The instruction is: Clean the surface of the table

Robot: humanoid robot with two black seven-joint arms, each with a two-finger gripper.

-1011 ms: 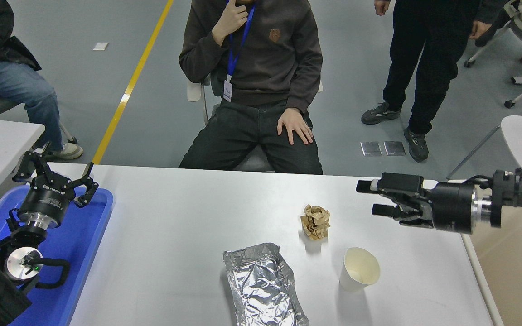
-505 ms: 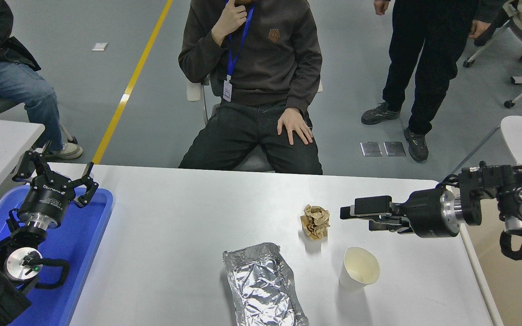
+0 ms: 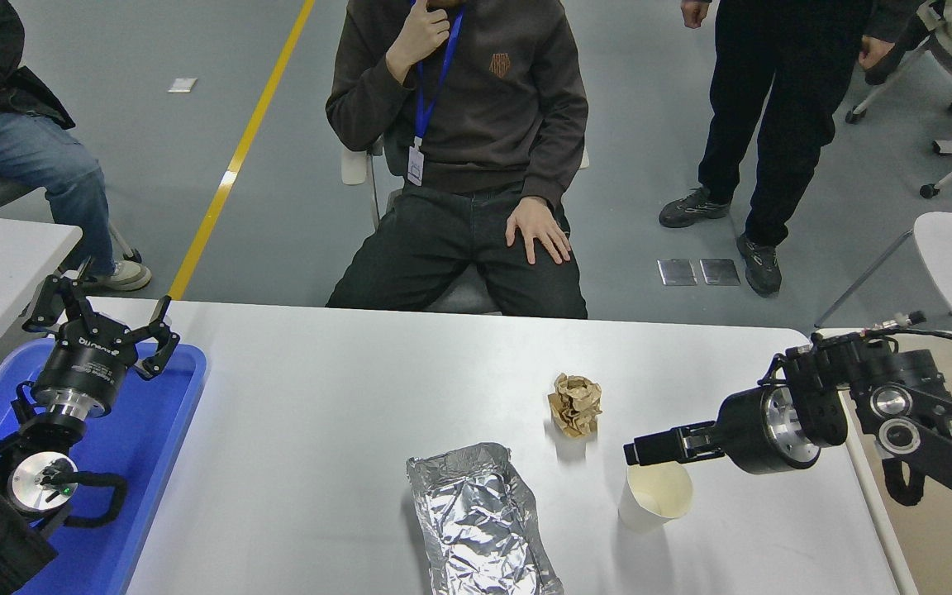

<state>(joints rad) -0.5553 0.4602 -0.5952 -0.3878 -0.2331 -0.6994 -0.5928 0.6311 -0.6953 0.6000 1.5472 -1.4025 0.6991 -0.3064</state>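
Your right claw (image 3: 641, 450) has dropped from beside the crumpled paper (image 3: 576, 404) to the paper cup (image 3: 655, 496) rim on the desk (image 3: 344, 413); whether it's open, I can't tell. Left claw (image 3: 104, 318) parked, spread, empty.

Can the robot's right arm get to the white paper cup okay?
Probably yes. The right gripper hangs just above the paper cup's far rim, and nothing stands between them; the crumpled brown paper and foil lie off to the side.

Table surface (image 3: 319, 430): foil (image 3: 480, 521), paper wad (image 3: 575, 404), cup (image 3: 655, 498).
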